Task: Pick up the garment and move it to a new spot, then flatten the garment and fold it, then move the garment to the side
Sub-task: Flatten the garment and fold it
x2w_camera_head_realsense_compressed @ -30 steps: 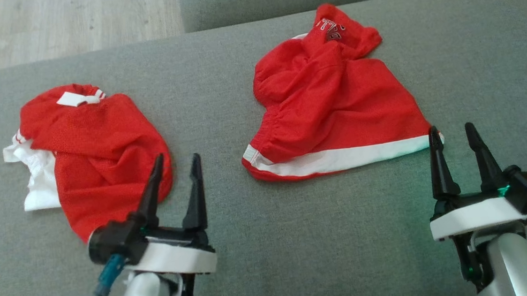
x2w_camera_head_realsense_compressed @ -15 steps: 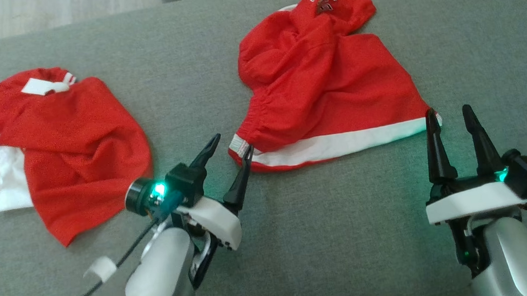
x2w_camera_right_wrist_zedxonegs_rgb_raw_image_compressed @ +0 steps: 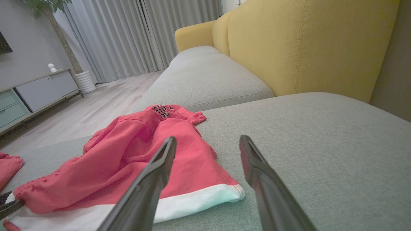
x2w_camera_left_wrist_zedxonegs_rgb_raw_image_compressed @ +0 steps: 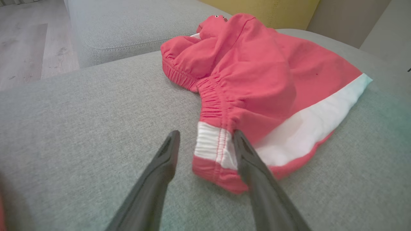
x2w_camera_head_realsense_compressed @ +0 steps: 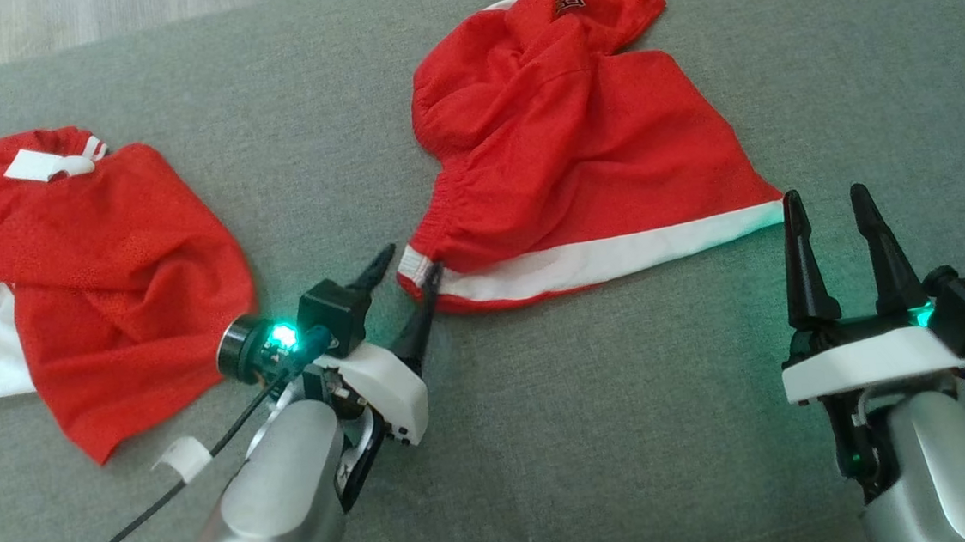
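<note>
Black fingers of the left gripper are seen spread apart around the white-edged waistband corner of the garment. One finger lies against the fabric and the other over bare cushion, and nothing is pinched yet. A second ago this gripper was pointed beside the other red garment at the left. It has since been swung across to the corner, and the head camera has been shifted as well. The right gripper is held equally wide, just beside the far end of the white band, much as before. A pickup by both ends of that band is judged to be in preparation. The garment is found right of centre on the grey sofa cushion. It is crumpled red cloth with gathered elastic and a printed end bunched at the far side, not yet flattened.
</note>
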